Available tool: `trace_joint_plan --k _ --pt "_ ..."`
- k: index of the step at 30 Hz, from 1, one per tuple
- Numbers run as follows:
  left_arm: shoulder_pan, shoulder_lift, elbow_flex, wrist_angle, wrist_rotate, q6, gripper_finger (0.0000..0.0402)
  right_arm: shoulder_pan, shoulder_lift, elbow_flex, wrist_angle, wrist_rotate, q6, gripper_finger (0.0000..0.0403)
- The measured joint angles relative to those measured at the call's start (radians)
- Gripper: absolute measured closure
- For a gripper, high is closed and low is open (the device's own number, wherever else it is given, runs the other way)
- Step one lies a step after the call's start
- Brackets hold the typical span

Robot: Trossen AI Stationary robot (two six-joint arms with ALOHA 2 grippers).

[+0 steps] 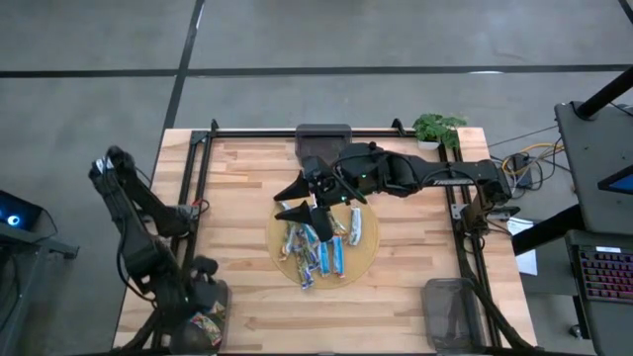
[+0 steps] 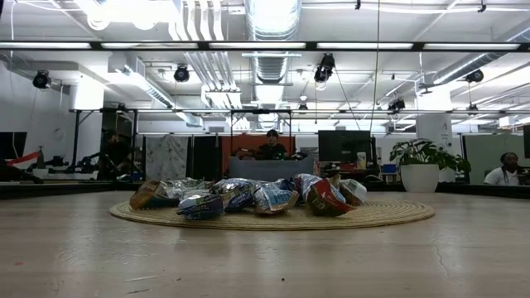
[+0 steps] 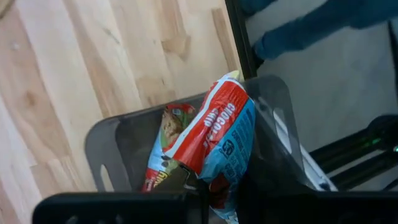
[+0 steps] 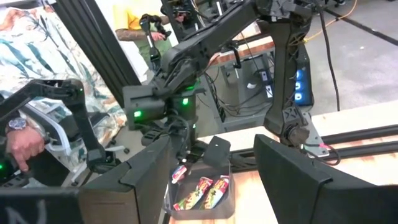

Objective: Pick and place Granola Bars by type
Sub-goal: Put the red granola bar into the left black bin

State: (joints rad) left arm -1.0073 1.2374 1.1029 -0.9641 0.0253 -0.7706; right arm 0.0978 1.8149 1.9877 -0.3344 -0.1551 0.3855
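Over the bin at the table's near left corner, the left gripper hangs with its fingers clamped on a granola bar. That bar has a red and blue wrapper with a white edge, and it points down into the bin, partly inside its grey see-through walls. White letters run along the red band; they look like the start of "CHOCO", but the rest cannot be read. Smaller dark print and symbols sit on the blue part, too small to make out. A second bar lies in the same bin beside it, with a red, green and brown wrapper. The right wrist view shows one more red bar on the floor of that bin.

The right gripper hovers above the far left edge of the round woven mat in the middle of the table, its fingers spread apart and holding nothing. Under and beside it, the other granola bars lie in a loose heap on the mat, in blue, blue-white and red-brown wrappers. From table height the heap reads as crumpled shiny foil, with no lettering clear enough to read.

Another grey bin stands at the near right corner, and a third at the far edge. A small potted plant sits at the far right corner.
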Motion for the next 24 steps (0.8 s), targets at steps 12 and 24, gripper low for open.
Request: trace_joint_plan --k 12,24 --pt "-0.076 0.102 0.034 -0.007 0.013 0.097 0.0374 0.000 0.000 -0.003 0.000 0.000 0.000 0.0184" --pt "-0.075 0.108 0.015 -0.006 0.021 0.080 0.0357 0.000 0.000 -0.004 0.000 0.000 0.008 0.0183"
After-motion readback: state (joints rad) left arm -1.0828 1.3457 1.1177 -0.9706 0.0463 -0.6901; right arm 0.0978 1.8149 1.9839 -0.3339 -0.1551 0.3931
